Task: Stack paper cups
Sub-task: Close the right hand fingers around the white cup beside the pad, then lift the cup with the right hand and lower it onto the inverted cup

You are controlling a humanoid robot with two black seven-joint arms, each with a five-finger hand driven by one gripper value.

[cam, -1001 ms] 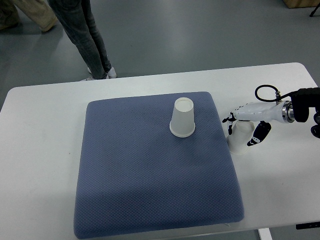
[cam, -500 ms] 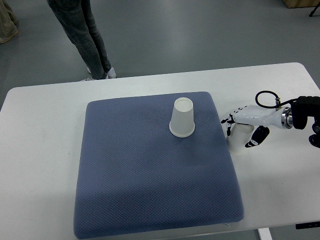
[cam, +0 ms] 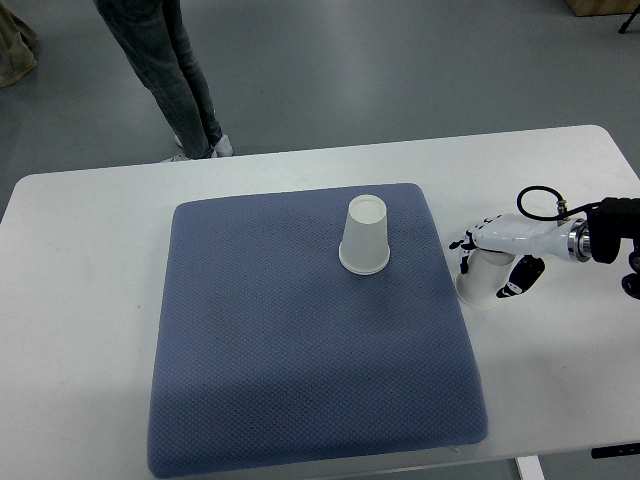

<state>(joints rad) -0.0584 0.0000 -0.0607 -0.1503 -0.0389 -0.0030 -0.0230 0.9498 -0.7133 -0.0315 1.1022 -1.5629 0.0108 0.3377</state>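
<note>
The worktop [cam: 90,300] is white and spans the full width of the view. A blue-grey pad [cam: 280,370] lies on its centre and covers most of the middle area. At the far edge, beyond the worktop, a person's legs [cam: 170,70] stand on the floor.

Two paper cups are present, both inverted with the base up. The first paper cup [cam: 365,236] stands on the far-right part of the pad, upright on its rim. The second paper cup [cam: 481,282] stands on the bare worktop just beside the pad's right edge, also upright on its rim.

The right robot hand [cam: 497,262] enters from the right edge and is wrapped around the second paper cup: white fingers [cam: 466,243] reach over its top and left side, and the dark-tipped thumb [cam: 520,277] presses against its right side. The cup appears to be enclosed in a grasp. The left robot hand is not visible.

Governing relation: the first paper cup lies to the left of, and slightly farther than, the held cup. Both long axes are vertical. Judged next step: lift the held cup clear, carry it left over the pad, align the axes and lower it onto the first paper cup.
</note>
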